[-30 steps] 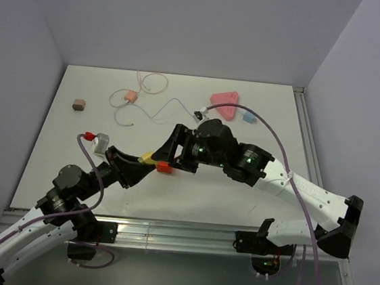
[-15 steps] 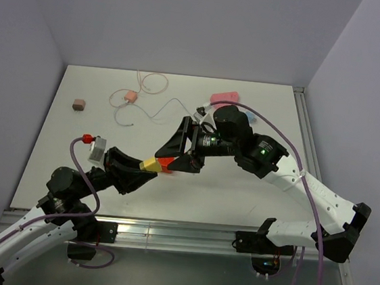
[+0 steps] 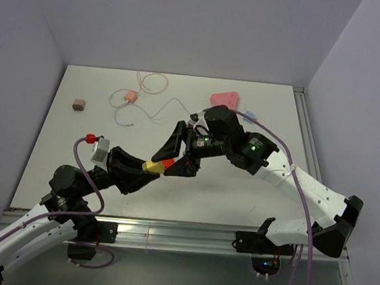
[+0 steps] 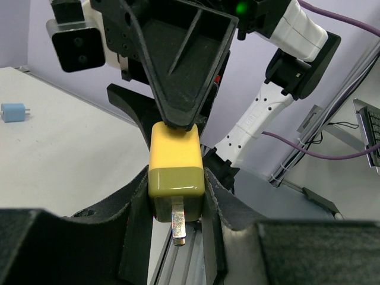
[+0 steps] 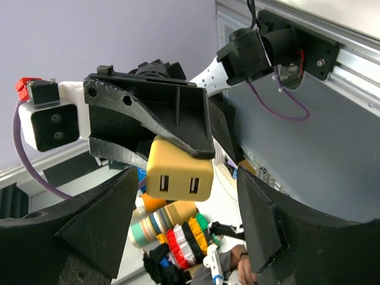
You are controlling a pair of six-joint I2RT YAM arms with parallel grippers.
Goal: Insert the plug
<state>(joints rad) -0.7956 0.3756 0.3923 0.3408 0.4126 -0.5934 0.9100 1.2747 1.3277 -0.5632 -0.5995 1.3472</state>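
Observation:
The light-blue plug (image 3: 250, 115) lies on the table at the back right, next to the pink triangular socket strip (image 3: 223, 98), which the right arm half hides. It also shows far left in the left wrist view (image 4: 13, 111). Neither gripper touches it. My left gripper (image 3: 148, 167) (image 4: 176, 178) is shut on a yellow charger block (image 4: 176, 163), its metal prong pointing back at the wrist. My right gripper (image 3: 172, 160) (image 5: 187, 172) stands open, its fingers (image 5: 107, 219) either side of the block's two-slot end (image 5: 179, 169) without touching. An orange-red piece (image 3: 167, 162) shows beside the block.
At the back left of the white table (image 3: 74, 144) lie a small pink connector (image 3: 131, 96) with a looped thin wire and a brown block (image 3: 79, 104). A thin white cable (image 3: 159, 112) runs toward the right arm. A metal rail (image 3: 167, 234) lines the near edge.
The right wrist swung back toward the left gripper and its fingers drew somewhat closer together. The left gripper, still holding the yellow block, shifted a little right and toward the near edge.

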